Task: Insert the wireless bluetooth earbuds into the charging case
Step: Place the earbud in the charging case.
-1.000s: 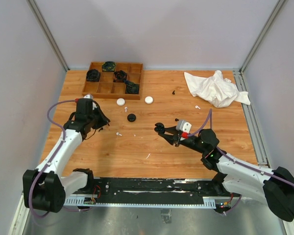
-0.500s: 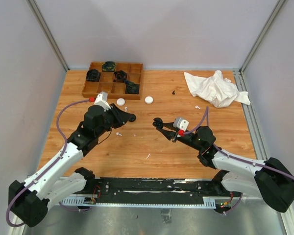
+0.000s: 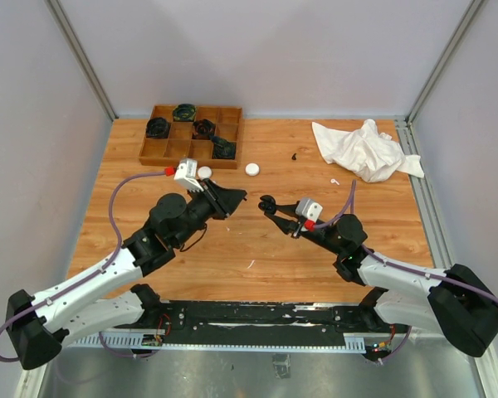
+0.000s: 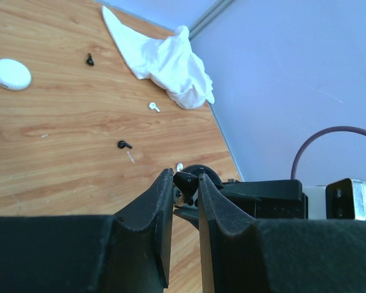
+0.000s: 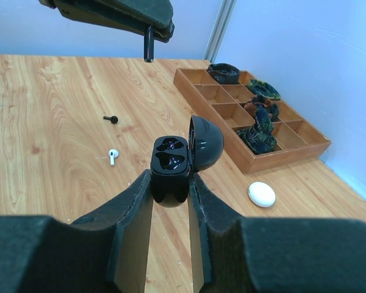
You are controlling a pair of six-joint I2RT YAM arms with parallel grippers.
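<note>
My right gripper (image 5: 171, 181) is shut on a black charging case (image 5: 169, 160), held upright with its lid (image 5: 206, 143) swung open and both sockets empty. From above, the case (image 3: 268, 205) sits at the right gripper's (image 3: 274, 211) tips over the table's middle. My left gripper (image 4: 185, 178) is shut on a small black earbud (image 4: 186, 184) pinched at its fingertips. In the right wrist view that earbud (image 5: 148, 44) hangs stem down from the left gripper (image 5: 147, 27), above and beyond the case. In the top view the left gripper (image 3: 239, 196) tips are a short gap left of the case.
Loose on the table lie a black earbud (image 5: 111, 119), a white earbud (image 5: 112, 155), a further white earbud (image 3: 334, 182) and a black one (image 3: 295, 156). Two white cases (image 3: 252, 169) (image 3: 204, 172) lie near the wooden tray (image 3: 230, 137). A white cloth (image 3: 363, 149) lies back right.
My left arm has swung from the table's left side toward the middle with the earbud, ending just left of the case. The right gripper has edged back a little with the open case.
</note>
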